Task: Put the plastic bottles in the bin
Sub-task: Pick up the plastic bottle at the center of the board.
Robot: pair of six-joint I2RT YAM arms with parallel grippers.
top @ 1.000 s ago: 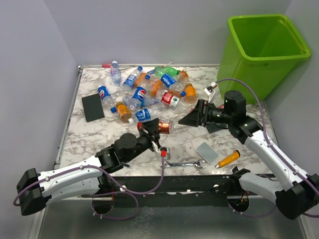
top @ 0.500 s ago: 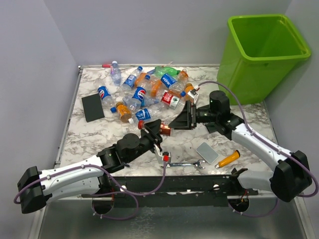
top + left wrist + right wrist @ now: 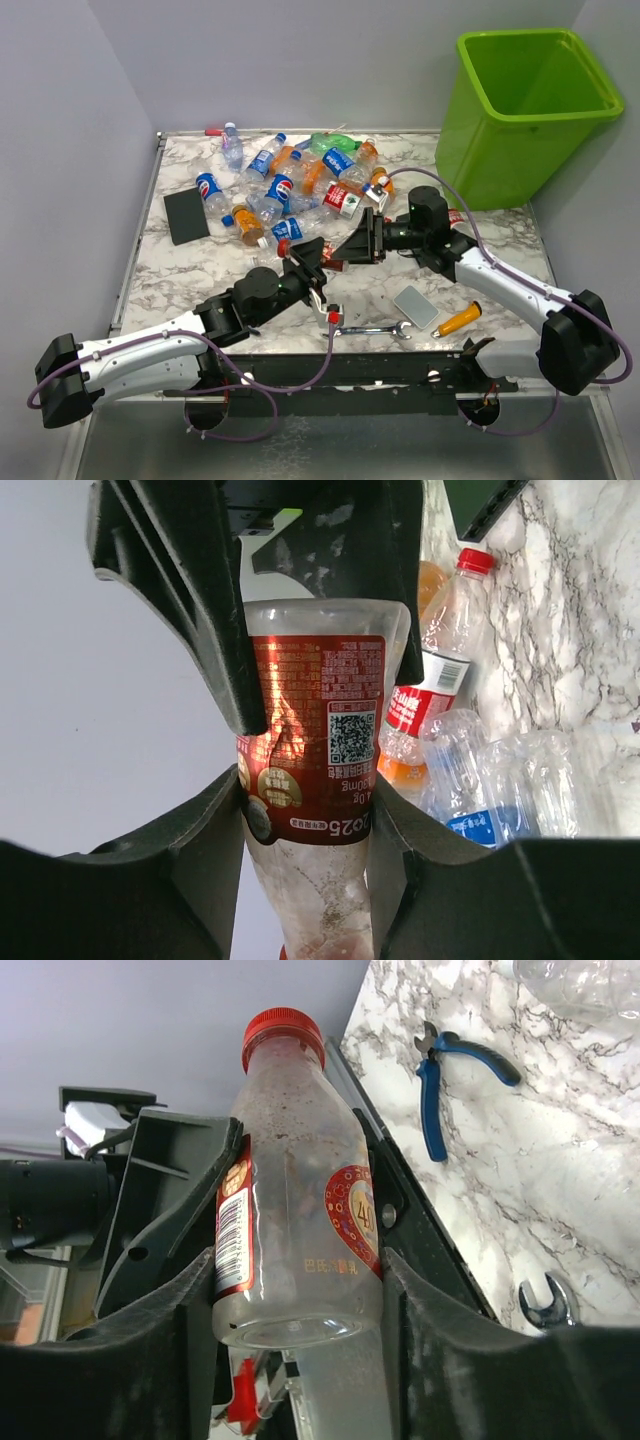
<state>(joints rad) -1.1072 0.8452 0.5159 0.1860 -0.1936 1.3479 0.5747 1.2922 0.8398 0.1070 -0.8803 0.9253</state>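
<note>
The left gripper (image 3: 318,258) is clamping a red-labelled bottle (image 3: 333,262) around its label, holding it off the marble table (image 3: 200,280) just in front of the heap of other plastic bottles (image 3: 290,185). The right gripper (image 3: 352,246) is pinching the same bottle at its base end, fingers pressing both sides. The lime-green bin (image 3: 500,150) is standing well apart, by the table's far right corner.
</note>
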